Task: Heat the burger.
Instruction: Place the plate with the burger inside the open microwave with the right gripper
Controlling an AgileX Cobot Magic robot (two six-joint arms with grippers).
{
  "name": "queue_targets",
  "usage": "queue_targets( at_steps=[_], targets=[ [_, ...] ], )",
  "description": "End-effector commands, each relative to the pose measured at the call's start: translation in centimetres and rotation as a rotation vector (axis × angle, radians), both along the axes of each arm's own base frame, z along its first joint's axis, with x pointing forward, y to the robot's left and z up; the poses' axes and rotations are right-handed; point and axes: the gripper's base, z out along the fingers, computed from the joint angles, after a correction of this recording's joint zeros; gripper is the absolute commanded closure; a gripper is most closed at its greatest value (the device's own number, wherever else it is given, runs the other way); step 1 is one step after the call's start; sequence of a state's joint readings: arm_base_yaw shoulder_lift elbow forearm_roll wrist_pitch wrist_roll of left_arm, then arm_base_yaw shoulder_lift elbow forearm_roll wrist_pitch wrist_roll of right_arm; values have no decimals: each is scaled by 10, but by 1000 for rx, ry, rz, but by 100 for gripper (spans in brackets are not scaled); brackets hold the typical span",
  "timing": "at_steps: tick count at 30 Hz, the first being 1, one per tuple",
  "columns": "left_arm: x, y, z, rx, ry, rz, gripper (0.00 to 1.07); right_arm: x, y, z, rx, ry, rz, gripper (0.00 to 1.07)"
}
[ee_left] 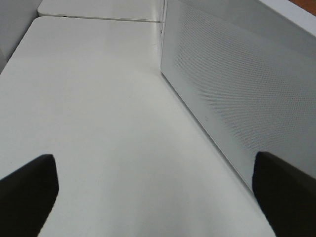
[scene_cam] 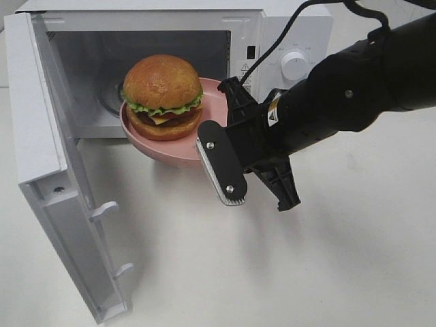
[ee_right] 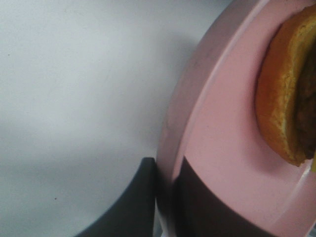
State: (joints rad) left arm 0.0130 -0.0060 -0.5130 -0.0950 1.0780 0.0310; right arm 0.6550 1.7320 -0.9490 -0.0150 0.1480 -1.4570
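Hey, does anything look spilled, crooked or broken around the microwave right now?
Nothing stands out. The burger sits whole on the pink plate, which the right gripper clamps by its rim at the mouth of the open microwave. No spills.

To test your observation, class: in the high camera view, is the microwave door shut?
No, the microwave door stands swung wide open, with the burger on its pink plate at the opening.

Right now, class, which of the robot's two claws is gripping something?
The right claw, shut on the rim of the pink plate carrying the burger; the left claw is open, holding nothing.
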Motion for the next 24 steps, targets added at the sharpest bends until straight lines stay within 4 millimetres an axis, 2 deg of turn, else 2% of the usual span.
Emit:
queue_targets(
  at_steps=[1, 24],
  targets=[
    [-2, 0, 1, -5, -28, 1, 6, 13, 10, 15, 81, -85, -14, 107],
    [-2, 0, 1, -5, -28, 1, 6, 53, 40, 6, 85, -52, -47, 106]
  ],
)
